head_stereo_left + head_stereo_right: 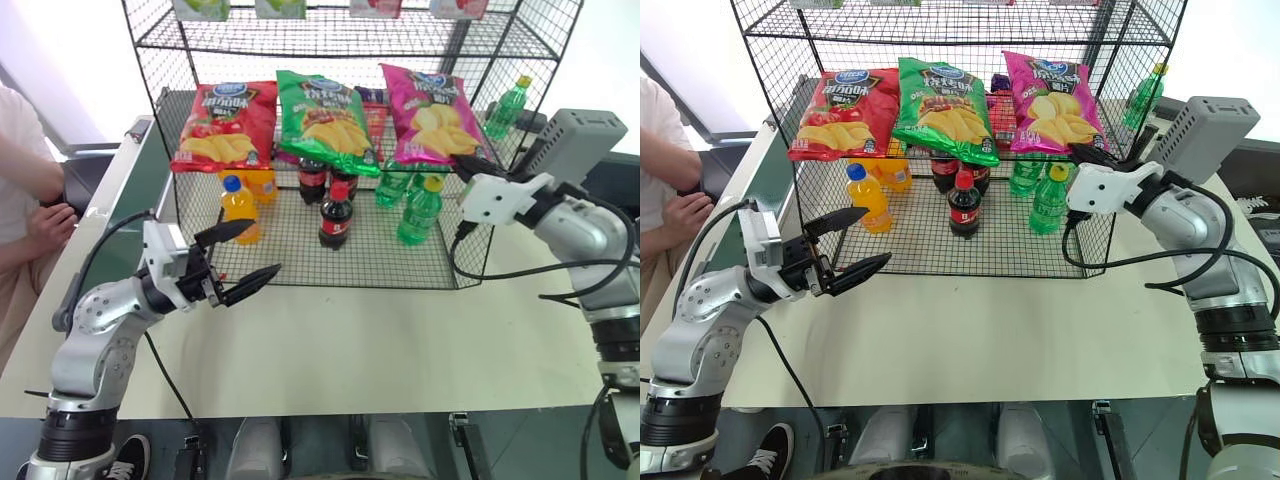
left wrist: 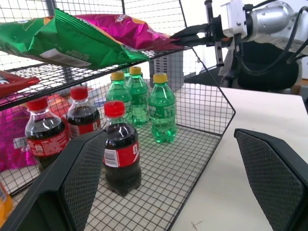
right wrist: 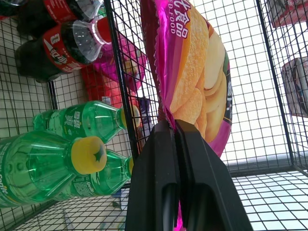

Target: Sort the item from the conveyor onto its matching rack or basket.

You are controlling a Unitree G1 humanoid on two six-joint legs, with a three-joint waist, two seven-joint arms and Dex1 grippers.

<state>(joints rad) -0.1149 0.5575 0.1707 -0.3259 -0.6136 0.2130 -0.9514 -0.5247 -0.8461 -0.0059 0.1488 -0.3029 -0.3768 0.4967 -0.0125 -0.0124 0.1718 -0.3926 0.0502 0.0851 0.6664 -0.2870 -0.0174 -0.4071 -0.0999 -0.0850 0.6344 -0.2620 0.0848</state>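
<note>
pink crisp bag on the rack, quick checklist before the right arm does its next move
1. Pink crisp bag lying on the rack shelf beside the green bag: ok.
2. Right gripper let go of the bag: not ok, fingers shut on its lower corner.
3. Bag fully on the shelf: cannot tell, the pinched corner sits at the front edge.
4. Left gripper open and clear of the rack: ok.
5. Green bottles below standing: ok.

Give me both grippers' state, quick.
Left gripper: open, holding nothing.
Right gripper: shut on the bottom edge of the pink crisp bag lying on the rack shelf.
</note>
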